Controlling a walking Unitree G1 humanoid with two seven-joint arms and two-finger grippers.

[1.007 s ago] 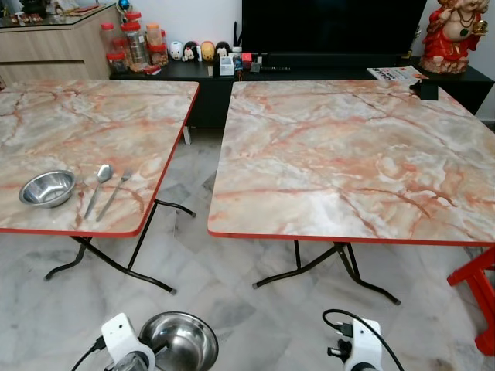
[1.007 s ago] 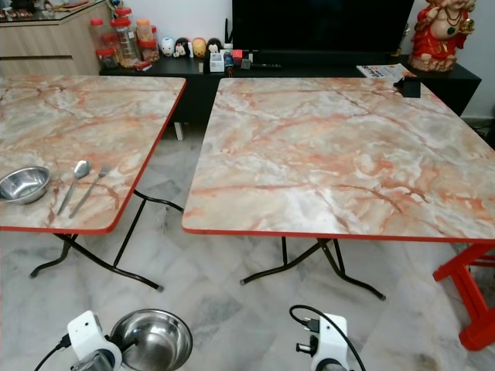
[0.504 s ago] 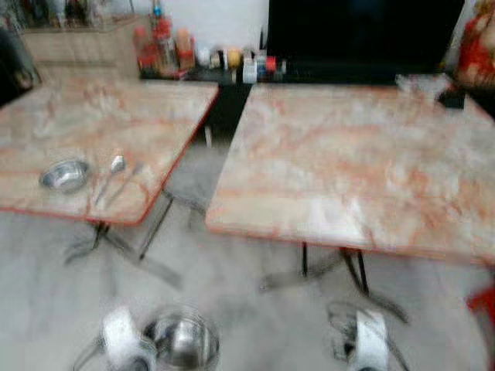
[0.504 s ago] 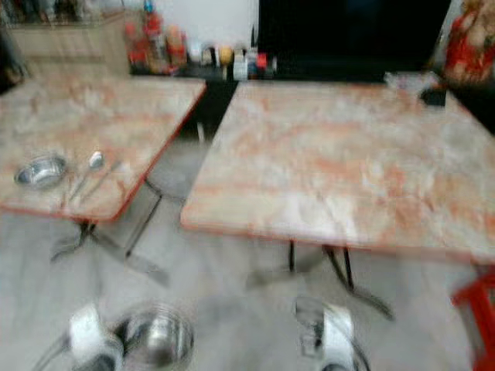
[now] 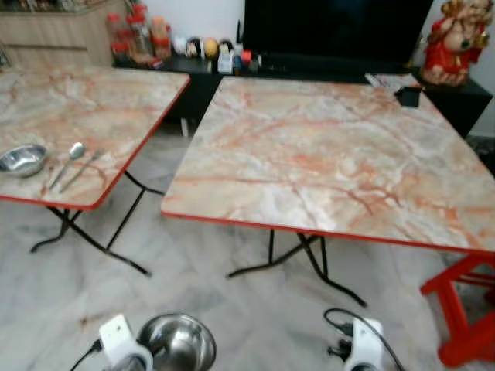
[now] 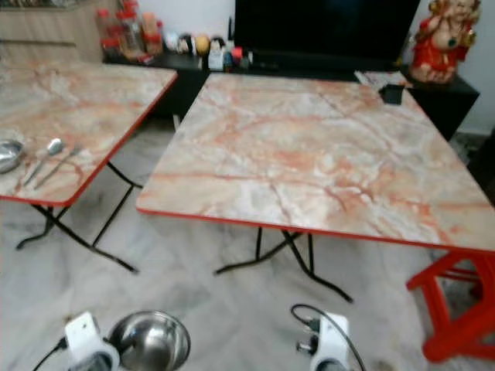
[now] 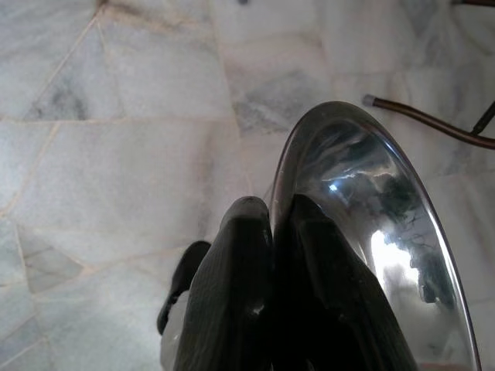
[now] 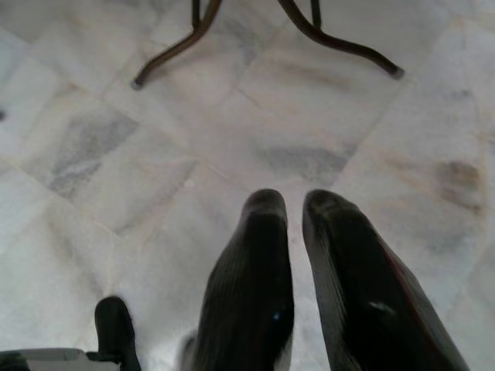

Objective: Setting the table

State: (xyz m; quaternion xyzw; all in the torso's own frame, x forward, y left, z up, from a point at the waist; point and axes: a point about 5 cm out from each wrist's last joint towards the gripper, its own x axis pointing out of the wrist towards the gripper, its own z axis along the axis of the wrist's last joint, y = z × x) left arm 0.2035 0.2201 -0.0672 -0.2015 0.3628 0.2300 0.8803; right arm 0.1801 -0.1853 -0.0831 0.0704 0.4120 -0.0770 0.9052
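A Unitree G1 stands on a pale marble-tiled floor [image 5: 232, 309] facing two folding tables with marbled pink-and-cream tops and red edging. At the bottom left of the left eye view, the left gripper [image 7: 271, 224] pinches the rim of a round, shiny stainless-steel bowl [image 5: 176, 342], one black finger inside the rim and one outside, the bowl held low above the floor. At the bottom right of the same view, the right arm hangs idle, its right gripper [image 8: 295, 207] pointing down at the tiles with its two black fingers close together, a narrow gap between them and nothing in it. The larger table [image 5: 332, 154] fills the centre of the frame. On the smaller table [image 5: 85, 108], at the left edge of the frame, a second small steel bowl [image 5: 22, 159] sits beside a metal spoon [image 5: 68, 161] and a metal fork [image 5: 82, 168], the two utensils lying side by side. A black television console [image 5: 325, 66] runs along the top of the frame, with red-lidded jars [image 5: 135, 39] in the upper left and a red figurine [image 5: 448, 40] in the upper right. A red plastic stool [image 5: 464, 309] stands at the lower right.
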